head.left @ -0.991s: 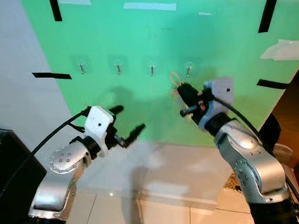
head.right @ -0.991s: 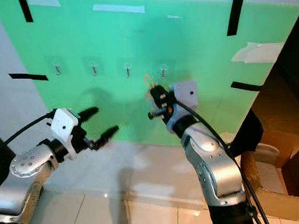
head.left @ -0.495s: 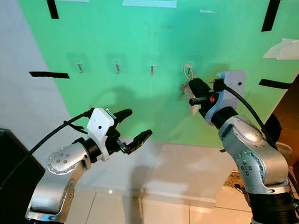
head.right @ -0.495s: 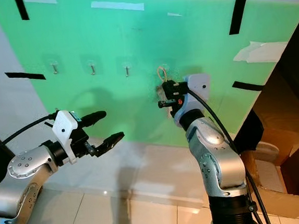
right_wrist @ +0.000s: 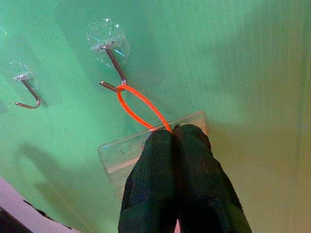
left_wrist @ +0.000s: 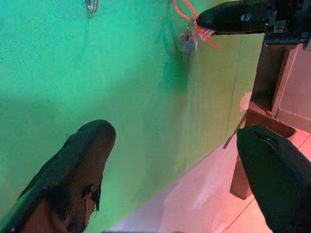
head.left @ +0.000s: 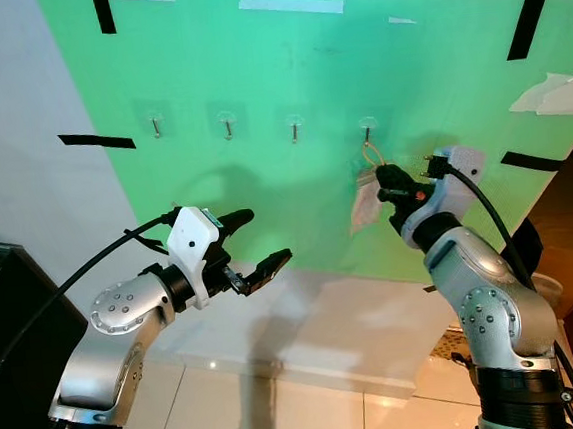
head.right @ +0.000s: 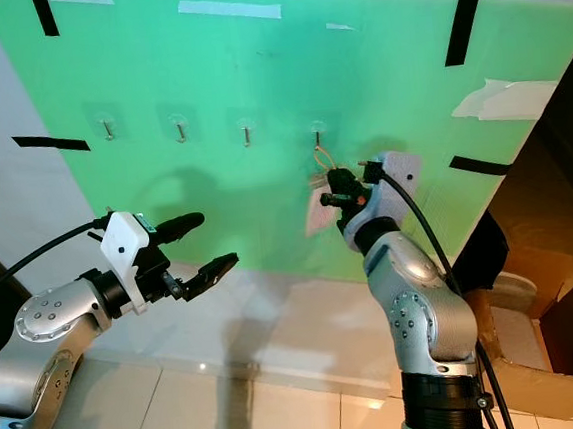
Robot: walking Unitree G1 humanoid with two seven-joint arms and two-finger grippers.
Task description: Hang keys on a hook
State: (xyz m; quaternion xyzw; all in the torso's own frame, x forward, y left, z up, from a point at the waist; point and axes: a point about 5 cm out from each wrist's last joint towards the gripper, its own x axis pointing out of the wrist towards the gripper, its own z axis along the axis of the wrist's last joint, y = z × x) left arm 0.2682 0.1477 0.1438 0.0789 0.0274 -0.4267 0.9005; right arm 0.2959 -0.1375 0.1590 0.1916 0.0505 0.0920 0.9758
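The right gripper point(right_wrist: 172, 133) is pinching the keys' orange loop point(right_wrist: 138, 107) – sitting in the hook's bend near the green board's point(head.left: 256, 97) middle. Letting go early could be dropping them – the loop is barely on.

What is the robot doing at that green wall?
It is hanging something on a hook. The right gripper is pinched shut on an orange loop tied to a clear plastic tag. The loop is in the bend of the rightmost hook on the green board, but the gripper has not let go yet. Three other hooks in the row are bare. The left gripper hovers open in front of the board, holding nothing.
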